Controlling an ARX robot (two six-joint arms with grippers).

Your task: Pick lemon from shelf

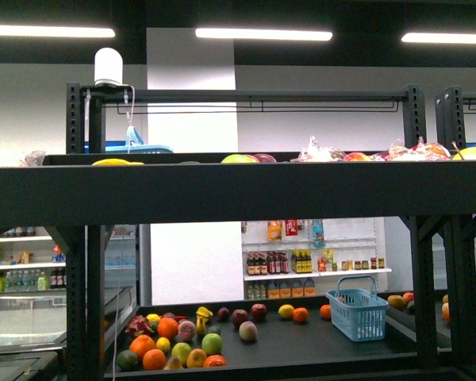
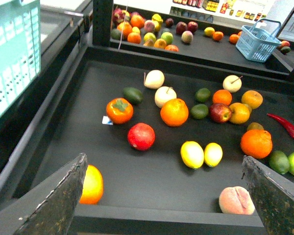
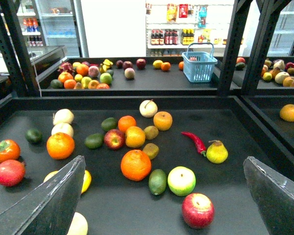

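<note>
The shelf point(image 1: 222, 193) is a black metal rack with wide dark trays point(image 2: 88, 142). In the left wrist view two bright yellow lemons lie side by side on the tray, the larger lemon point(image 2: 192, 154) touching a smaller one point(image 2: 213, 154). My left gripper point(image 2: 169, 198) is open above the tray's near rim, both lemons a short way beyond its fingers point(image 2: 63, 196). In the right wrist view a yellow fruit point(image 3: 86, 180), likely one of these lemons, peeks from behind one finger. The right gripper point(image 3: 164, 200) is open over the same tray point(image 3: 235, 147). Neither arm shows in the front view.
Oranges point(image 2: 174, 112), a red pomegranate point(image 2: 141, 136), a peach point(image 2: 236, 200), limes and apples point(image 3: 198, 210) crowd the tray, with a red chili point(image 3: 195, 141) and a pear point(image 3: 216, 152). A blue basket point(image 3: 199, 66) stands on the far shelf. A turquoise crate point(image 2: 12, 54) is beside the left arm.
</note>
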